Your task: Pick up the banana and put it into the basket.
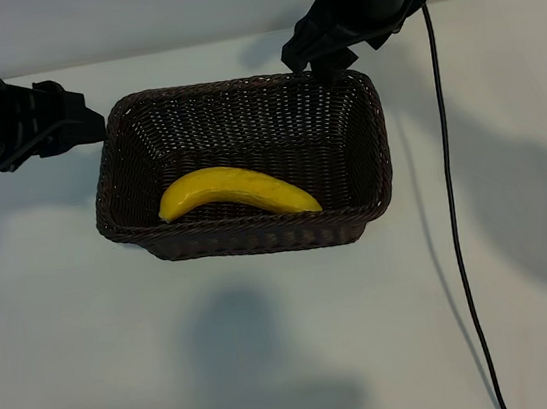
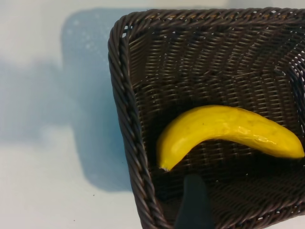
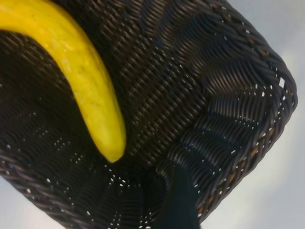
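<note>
Banana (image 1: 235,191) lies inside the basket (image 1: 258,239), on the basket floor, toward the near wall in the exterior view. It lies on its side, curve arching away from the camera, one tip near the basket's left end, the other tip about mid-right. Nothing is touching it.

Basket sits on the white table (image 1: 275,366), upright, roughly centered between the two arms.

Right gripper (image 1: 328,64) hangs over the basket's far rim near the right corner, pointing steeply down, jaws wide apart, holding nothing. Right wrist view shows the banana (image 3: 90,90) tip on the weave and one dark fingertip (image 3: 181,200) just at the basket corner (image 3: 267,119), apart from the banana.

Left gripper (image 1: 90,128) is just beside the basket's left end, outside the rim, angled down toward it, jaws wide, empty. Left wrist view shows the banana (image 2: 224,131) in the basket (image 2: 125,119), with one dark fingertip (image 2: 193,205) over the rim, not touching the banana.

Black cable (image 1: 454,221) runs down the table right of the basket, well apart from it.
</note>
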